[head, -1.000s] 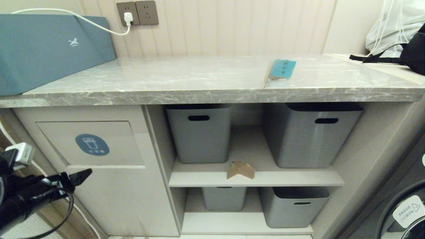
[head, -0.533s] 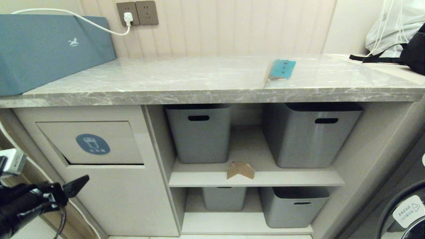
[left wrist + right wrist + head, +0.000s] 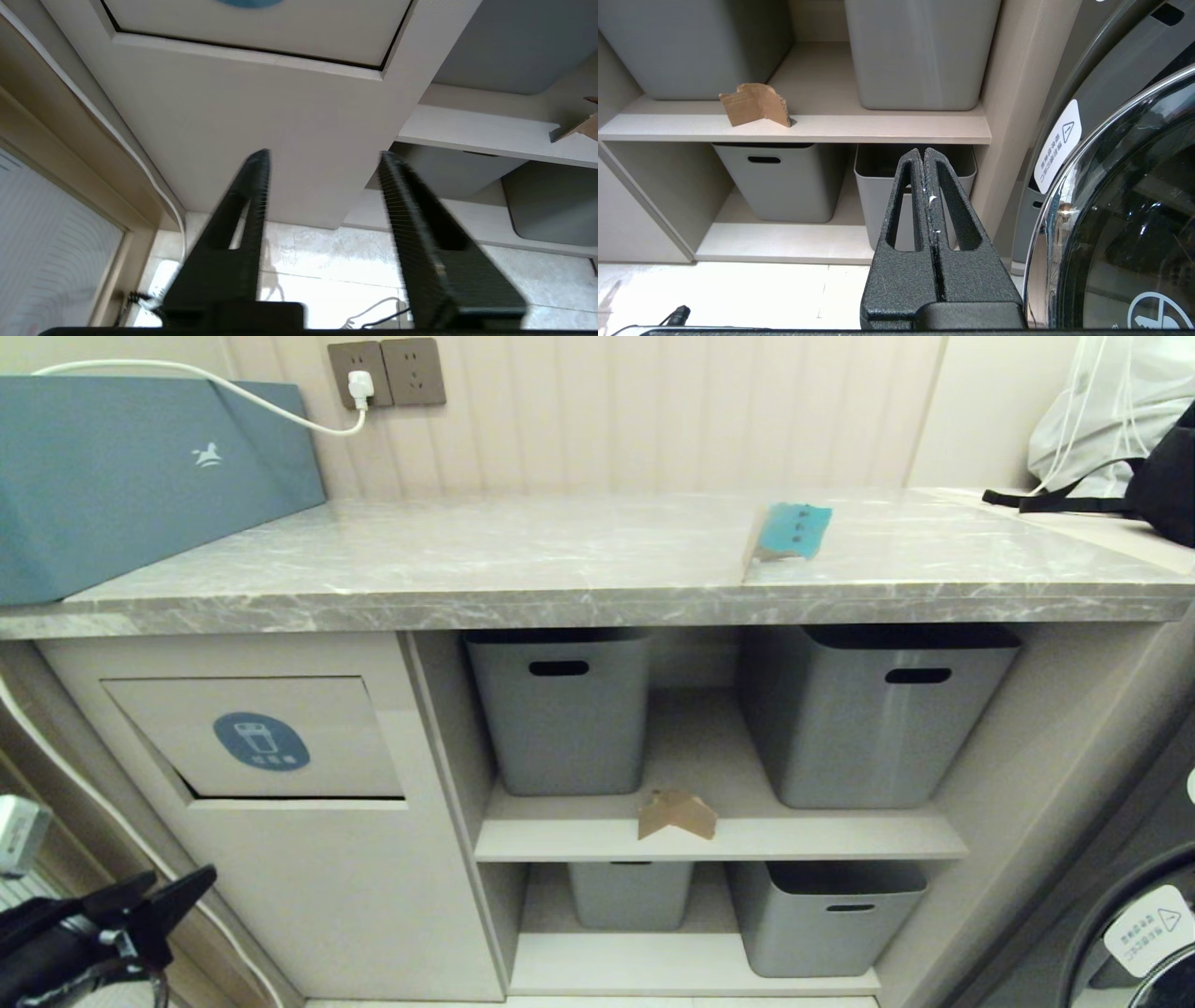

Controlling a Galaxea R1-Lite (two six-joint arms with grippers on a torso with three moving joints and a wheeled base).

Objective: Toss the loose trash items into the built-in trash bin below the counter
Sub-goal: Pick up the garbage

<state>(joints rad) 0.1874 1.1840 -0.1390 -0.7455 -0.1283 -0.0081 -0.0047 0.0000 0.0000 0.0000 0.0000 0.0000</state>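
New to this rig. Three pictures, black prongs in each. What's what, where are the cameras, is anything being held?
It is a wheeled robot with two arms; the black prongs are gripper fingers. The wide picture comes from a camera on its head; the other two from cameras on each wrist, looking along the fingers.

The left gripper is low beside the trash bin, a beige cabinet flap with a blue icon. Its fingers stand apart with nothing between them. The right gripper is shut and empty, parked low near a washing machine door.

On the counter lies a teal cardboard scrap, with a large teal box at the left end. A brown cardboard scrap sits on the shelf below, between grey baskets. Nothing is held.
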